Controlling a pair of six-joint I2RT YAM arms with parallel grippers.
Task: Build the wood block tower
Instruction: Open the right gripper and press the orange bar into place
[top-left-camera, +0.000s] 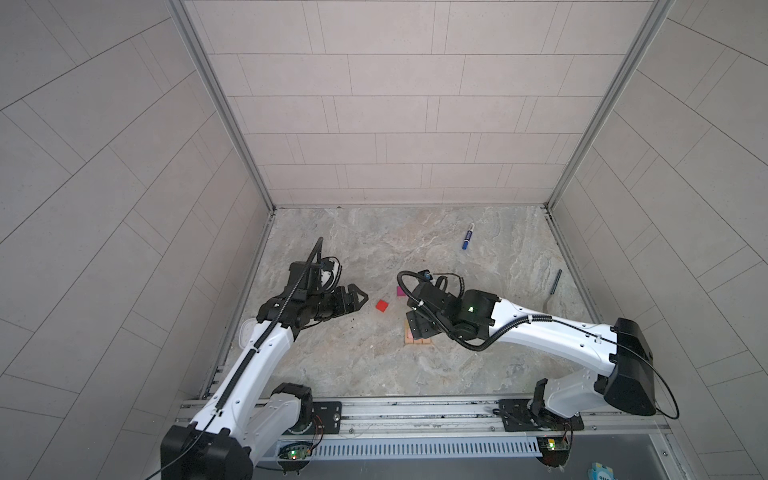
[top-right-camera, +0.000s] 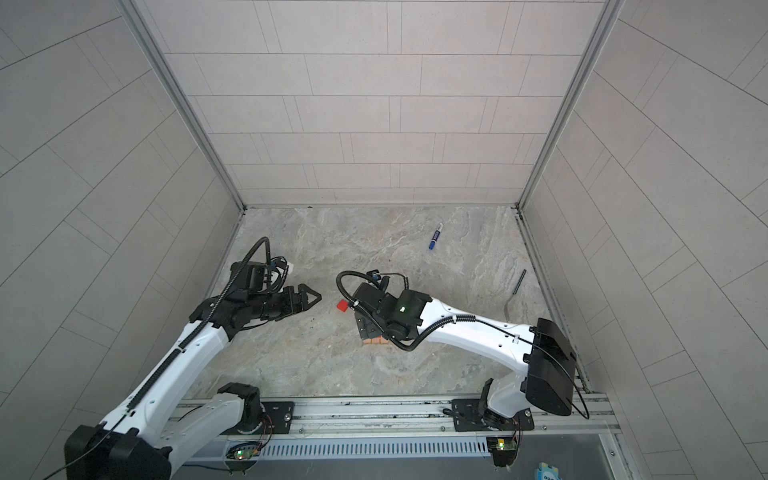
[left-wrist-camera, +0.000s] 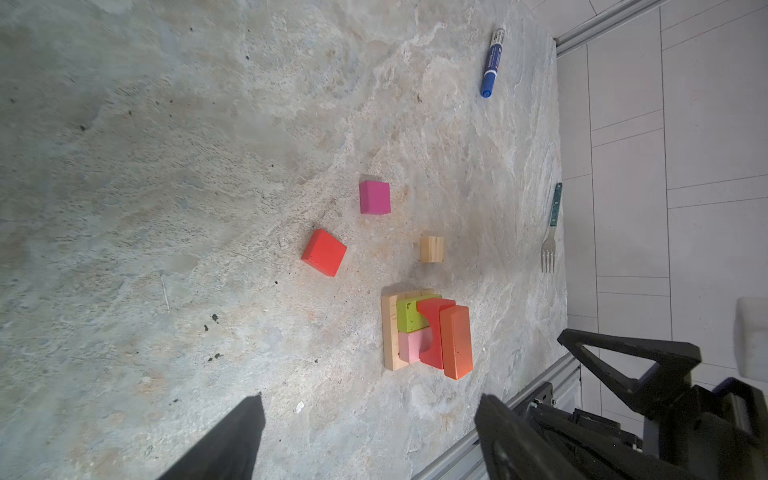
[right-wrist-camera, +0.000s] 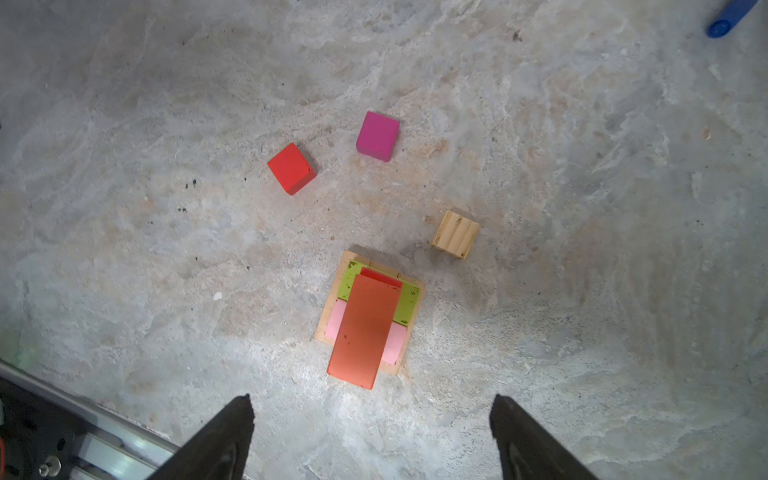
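The wood block tower (right-wrist-camera: 365, 328) stands mid-table: tan planks at the base, a lime-green and a pink brick on them, a red arch, and an orange brick (left-wrist-camera: 456, 340) on top. My right gripper (right-wrist-camera: 372, 401) hovers over it, open and empty; in both top views it (top-left-camera: 417, 328) hides most of the tower (top-right-camera: 376, 341). A red cube (top-left-camera: 382, 305), a magenta cube (right-wrist-camera: 377, 135) and a small tan block (right-wrist-camera: 456, 234) lie loose beyond the tower. My left gripper (top-left-camera: 359, 299) is open and empty, left of the red cube.
A blue marker pen (top-left-camera: 468, 237) lies far back on the right. A fork with a dark handle (top-left-camera: 555, 286) rests near the right wall. Tiled walls close in three sides, and a metal rail (top-left-camera: 415, 409) runs along the front edge.
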